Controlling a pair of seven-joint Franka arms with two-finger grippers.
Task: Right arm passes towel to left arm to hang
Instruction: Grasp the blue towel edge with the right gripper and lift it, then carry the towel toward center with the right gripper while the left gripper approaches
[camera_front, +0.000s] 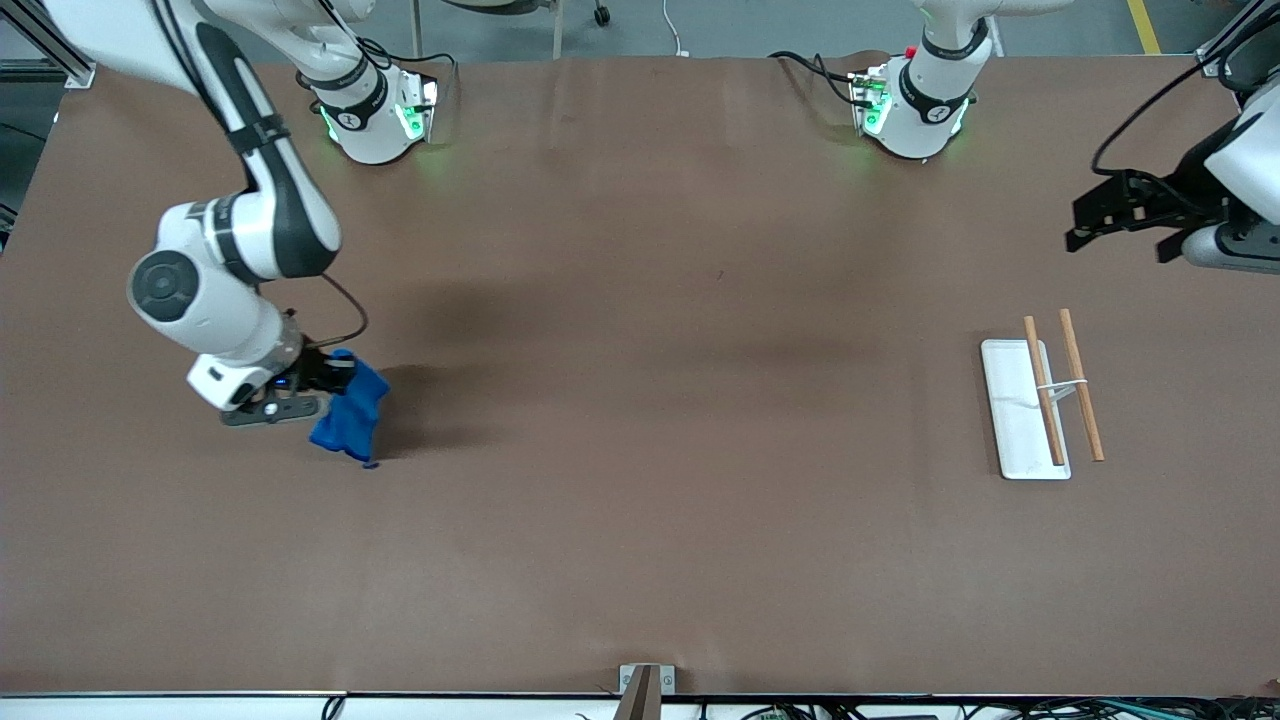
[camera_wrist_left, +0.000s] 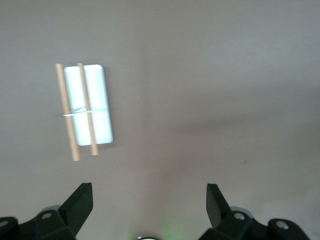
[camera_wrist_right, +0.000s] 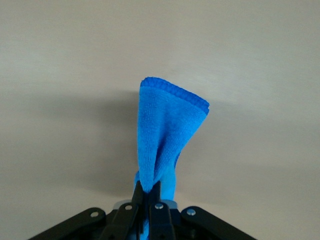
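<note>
We see the right end effector (camera_front: 325, 385) pinching the soft royal-blue cloth towel (camera_front: 350, 412), which hangs below it above the brown counter (camera_front: 640, 450) near the right arm's edge; the left end effector (camera_front: 1110, 222) waits, spread wide and empty.

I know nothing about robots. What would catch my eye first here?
The bright blue towel, hanging pinched in the right gripper over the brown table at the right arm's end. At the left arm's end stands a white rack with two wooden rods, and the left gripper hangs open above the table near it, waiting.
</note>
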